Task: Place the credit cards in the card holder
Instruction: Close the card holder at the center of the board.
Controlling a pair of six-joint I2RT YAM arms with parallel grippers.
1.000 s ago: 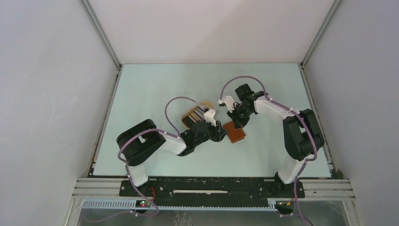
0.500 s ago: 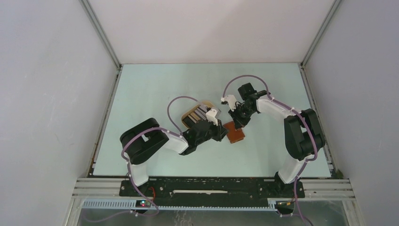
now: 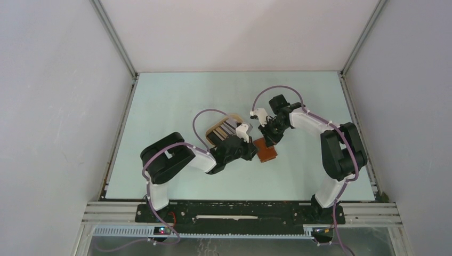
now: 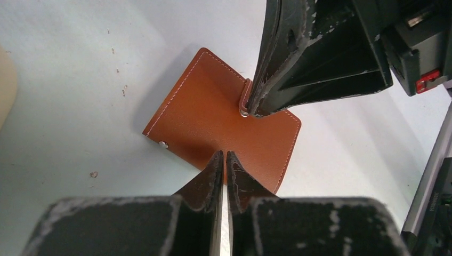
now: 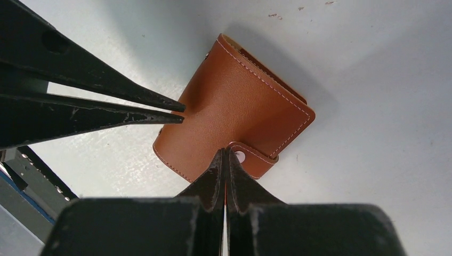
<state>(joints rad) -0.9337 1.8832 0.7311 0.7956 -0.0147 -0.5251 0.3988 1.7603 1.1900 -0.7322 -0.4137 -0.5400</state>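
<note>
The card holder (image 3: 266,151) is a brown leather wallet lying closed on the table; it also shows in the left wrist view (image 4: 213,117) and the right wrist view (image 5: 234,112). My left gripper (image 3: 252,151) (image 4: 224,155) is shut, with its tips resting on the wallet's cover. My right gripper (image 3: 268,140) (image 5: 225,153) is shut, with its tips at the snap tab (image 5: 253,159). I cannot tell whether it pinches the tab. The credit cards (image 3: 225,127) lie in dark and light stripes in the tan tray, partly hidden by my left arm.
The oval tan tray (image 3: 209,132) sits just left of the wallet, behind my left wrist; its rim shows in the left wrist view (image 4: 4,85). Both arms meet over the middle of the table. Walls enclose the table on three sides.
My left arm's elbow has swung right and forward while its gripper stayed at the wallet. My right gripper has shifted slightly right. The wallet has barely moved.
</note>
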